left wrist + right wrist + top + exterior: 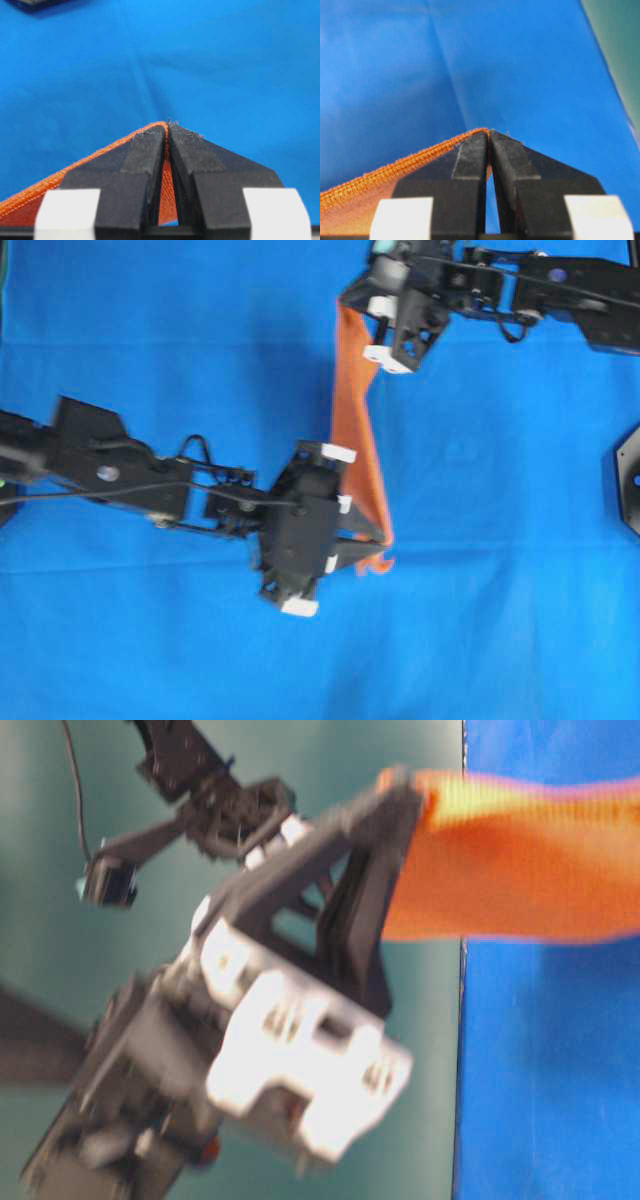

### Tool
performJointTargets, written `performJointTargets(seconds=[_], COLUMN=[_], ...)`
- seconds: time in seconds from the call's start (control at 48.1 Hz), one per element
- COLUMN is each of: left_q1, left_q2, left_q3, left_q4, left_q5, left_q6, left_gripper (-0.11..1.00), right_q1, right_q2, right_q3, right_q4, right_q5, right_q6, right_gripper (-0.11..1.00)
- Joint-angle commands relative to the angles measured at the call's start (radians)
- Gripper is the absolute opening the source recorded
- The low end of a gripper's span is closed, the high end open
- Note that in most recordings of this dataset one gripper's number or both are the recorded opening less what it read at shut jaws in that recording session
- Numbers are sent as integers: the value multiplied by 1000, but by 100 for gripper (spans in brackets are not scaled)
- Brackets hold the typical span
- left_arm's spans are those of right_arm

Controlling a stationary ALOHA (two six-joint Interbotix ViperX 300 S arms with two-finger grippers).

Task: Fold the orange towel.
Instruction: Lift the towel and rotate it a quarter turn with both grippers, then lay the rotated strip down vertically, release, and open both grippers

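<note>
From overhead, one orange towel [357, 430] hangs stretched between two claws above the one blue cloth [150, 330] covering the table, its long axis running from the top of the view down toward the middle. The right gripper [352, 302] pinches the upper corner and the left gripper [372, 537] the lower one, so each arm sits right at its own end and neither is nearer; the slack falls to the claws' side. The table-level view is blurred, but I think it shows the towel [510, 870] pulled taut off the tip of one claw, lifted clear of the blue. The left wrist view shows its jaws closed tight on an orange hem [165, 190]. The right wrist view shows the same: jaws clamped on the hemmed edge [395, 170], with blue cloth [420, 65] well below.
</note>
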Motion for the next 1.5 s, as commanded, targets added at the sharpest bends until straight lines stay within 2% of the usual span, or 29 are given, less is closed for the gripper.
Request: performJointTargets(seconds=[0.0, 0.291, 0.479, 0.603, 0.687, 0.832, 0.957, 1.082, 1.269, 1.477], left_q1=[-28, -23, -21, -23, -21, -21, -29, -35, -32, -18], left_q2=[25, 160, 196, 178, 152, 101, 54, 29, 40, 51], left_q3=[-92, -262, -299, -250, -192, -71, 49, 138, 199, 204], left_q4=[-3, -3, -3, -3, -3, -3, -8, -6, -6, -6], left_q5=[-18, -18, -9, -5, -14, -34, -81, -150, -204, -209], left_q6=[28, 77, 74, 41, -28, -98, -121, -176, -227, -227], left_gripper=[2, 2, 2, 2, 2, 2, 2, 2, 2, 2], right_q1=[-97, -124, -126, -118, -103, -67, -40, -26, -25, -25], right_q2=[-77, -202, -216, -164, -109, 15, 107, 156, 175, 172], right_q3=[34, 169, 192, 176, 152, 80, 12, -28, -28, -11], right_q4=[-3, -3, -2, -2, -2, -2, -6, -8, -15, -15], right_q5=[-6, 0, -5, -11, -31, -94, -118, -124, -149, -178], right_q6=[8, 8, 9, 8, 8, -2, -8, -12, -12, -12], right_gripper=[2, 2, 2, 2, 2, 2, 2, 2, 2, 2])
